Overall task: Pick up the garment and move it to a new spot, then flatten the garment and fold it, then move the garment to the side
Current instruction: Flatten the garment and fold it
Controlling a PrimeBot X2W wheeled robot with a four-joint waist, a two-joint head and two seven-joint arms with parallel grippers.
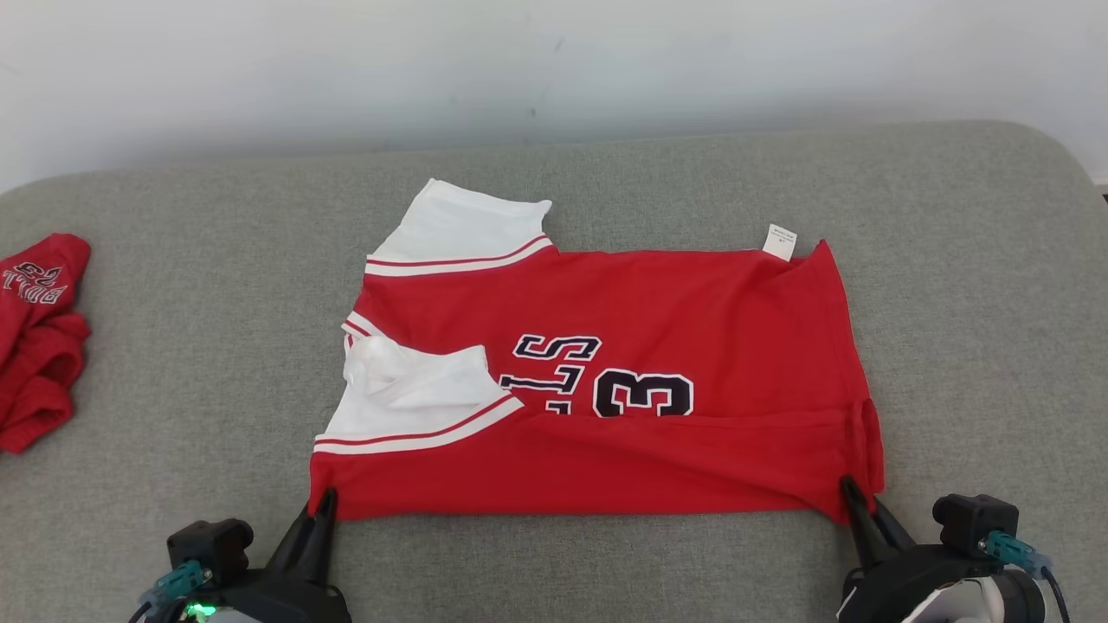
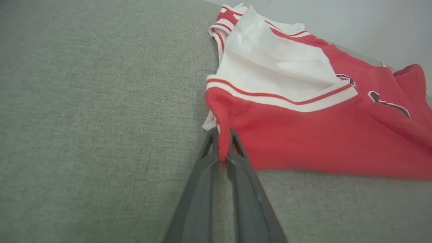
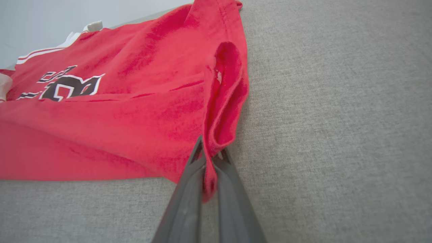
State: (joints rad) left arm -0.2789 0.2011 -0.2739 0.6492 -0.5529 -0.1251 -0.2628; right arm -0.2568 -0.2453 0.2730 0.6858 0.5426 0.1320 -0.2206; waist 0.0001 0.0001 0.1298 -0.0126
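Left gripper (image 1: 323,509) clamped on the garment's (image 1: 623,303) near left corner. Right gripper (image 1: 855,500) clamped on its near right corner. Garment lies flat on cushion (image 1: 173,363), ahead of both sets of fingers. Long axis runs gripper to gripper, near edge strung between them. Neither arm nearer. Fold probably goes forward, away from the grippers. Sleeve (image 1: 415,394) hides part of print (image 1: 645,394). Layers in each pinch: cannot tell.
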